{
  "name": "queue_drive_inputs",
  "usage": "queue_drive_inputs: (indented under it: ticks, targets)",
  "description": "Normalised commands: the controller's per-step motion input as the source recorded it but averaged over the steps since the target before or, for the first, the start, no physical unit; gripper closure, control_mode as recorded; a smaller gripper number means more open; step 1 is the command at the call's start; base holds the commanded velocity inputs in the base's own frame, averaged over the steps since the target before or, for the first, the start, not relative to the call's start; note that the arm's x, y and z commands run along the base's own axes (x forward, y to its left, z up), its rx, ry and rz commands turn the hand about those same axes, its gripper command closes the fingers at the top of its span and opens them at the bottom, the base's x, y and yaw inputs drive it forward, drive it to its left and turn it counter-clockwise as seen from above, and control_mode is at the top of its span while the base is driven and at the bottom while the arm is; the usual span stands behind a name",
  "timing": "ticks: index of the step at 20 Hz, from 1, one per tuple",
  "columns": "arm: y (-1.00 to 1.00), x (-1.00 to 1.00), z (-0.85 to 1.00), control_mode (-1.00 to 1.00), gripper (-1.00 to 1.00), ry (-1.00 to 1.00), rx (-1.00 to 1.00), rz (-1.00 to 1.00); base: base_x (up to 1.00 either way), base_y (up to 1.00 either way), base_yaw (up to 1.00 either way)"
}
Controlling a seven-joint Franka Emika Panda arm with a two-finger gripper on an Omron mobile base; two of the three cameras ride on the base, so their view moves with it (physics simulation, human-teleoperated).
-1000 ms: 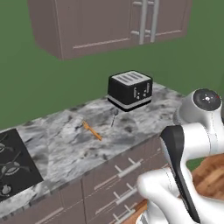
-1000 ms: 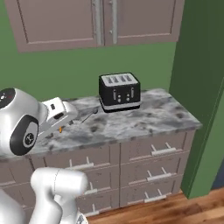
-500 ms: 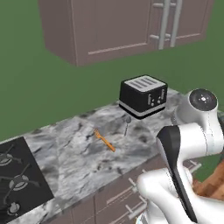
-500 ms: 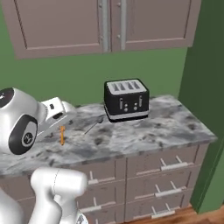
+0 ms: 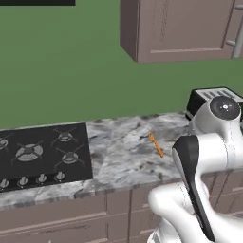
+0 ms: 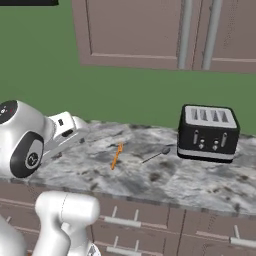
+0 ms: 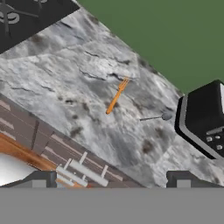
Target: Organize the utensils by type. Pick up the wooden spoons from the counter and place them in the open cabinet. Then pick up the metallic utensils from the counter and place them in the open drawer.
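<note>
- We see our arm folded high over the front edge of the surface (image 6: 165,185), its hand pointing down at the surface.
- Our claw (image 7: 111,181) hangs above the surface with its jaws spread wide and nothing between the two dark tips.
- The orange-handled utensil (image 6: 116,156) lies flat on the surface, well apart from the toaster, on the side toward the cooktop (image 5: 40,152).
- The dark grey spoon (image 6: 156,154) lies just beside the toaster, its round head nearest to it, between the toaster and the orange-handled utensil.
- In the left base view our arm hides most of the toaster and the grey spoon; that view shows the cooktop cut off at the left edge.
- In the right base view, closed wall cabinets (image 6: 150,32) hang above the toaster.
- The hand view shows drawer fronts (image 7: 57,151) below the surface edge.
</note>
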Motion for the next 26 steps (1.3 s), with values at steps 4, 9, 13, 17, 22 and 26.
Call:
queue_drive_inputs:
  ticks: [4, 9, 13, 17, 22, 26]
  targets:
    - [0.0, 0.0, 0.0, 1.0, -1.0, 0.0, 0.0, 0.0, 0.0, -0.1, 0.19]
    - [-0.01, 0.0, -0.05, -1.0, -1.0, -0.05, 0.09, -0.08, 0.0, -0.07, -0.01]
    - [-0.03, 0.0, -0.35, -1.0, -1.0, -0.16, 0.3, -0.47, 0.0, 0.0, 0.0]
    - [-0.15, 0.12, -0.41, -1.0, -1.0, -0.07, 0.38, -0.39, 0.0, 0.0, 0.0]
    - [-0.09, 0.55, -0.24, -1.0, -1.0, 0.04, 0.16, -0.04, 0.0, 0.0, 0.0]
    - [-0.02, 0.58, -0.39, -1.0, -1.0, 0.08, 0.0, 0.0, 0.0, 0.0, 0.0]
